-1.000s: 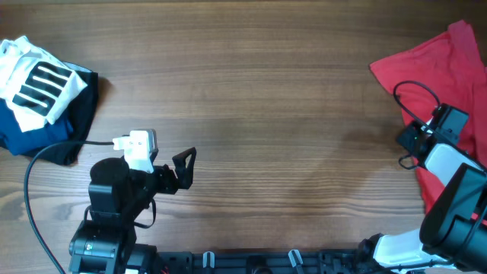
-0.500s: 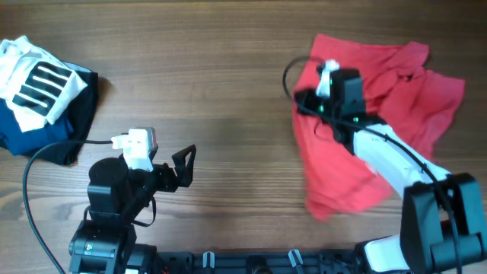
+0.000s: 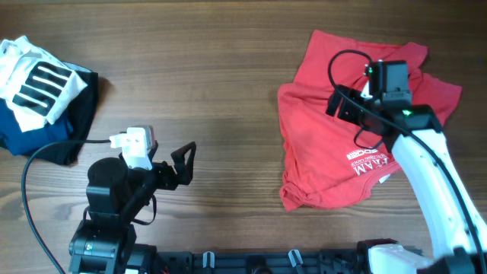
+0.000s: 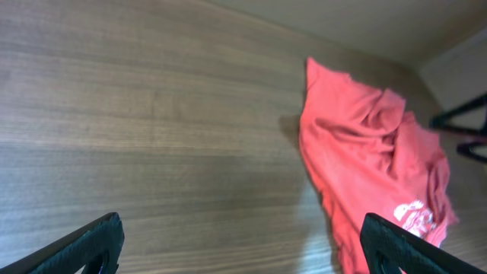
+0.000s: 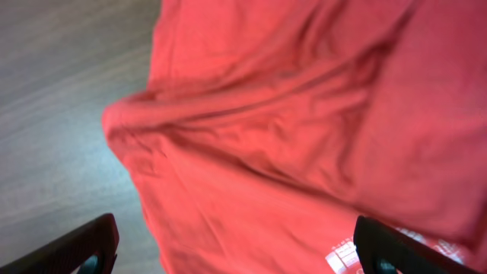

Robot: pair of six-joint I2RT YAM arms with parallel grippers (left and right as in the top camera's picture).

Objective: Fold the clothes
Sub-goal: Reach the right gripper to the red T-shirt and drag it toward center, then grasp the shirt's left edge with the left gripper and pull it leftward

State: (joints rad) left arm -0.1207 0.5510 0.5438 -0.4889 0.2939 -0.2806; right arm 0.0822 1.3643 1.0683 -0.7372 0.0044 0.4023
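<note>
The right gripper (image 5: 240, 250) is hanging wide open and empty just above the crumpled red T-shirt (image 5: 266, 114).

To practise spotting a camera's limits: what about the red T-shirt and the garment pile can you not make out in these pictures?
White lettering on the red T-shirt: overhead, too small to read; right wrist, cut off by the bottom edge.
T-shirt's middle: overhead, partly hidden by the right arm.
Garment pile: overhead, cut off by the left edge.
T-shirt's lower end: left wrist, cut off by the bottom edge.
</note>
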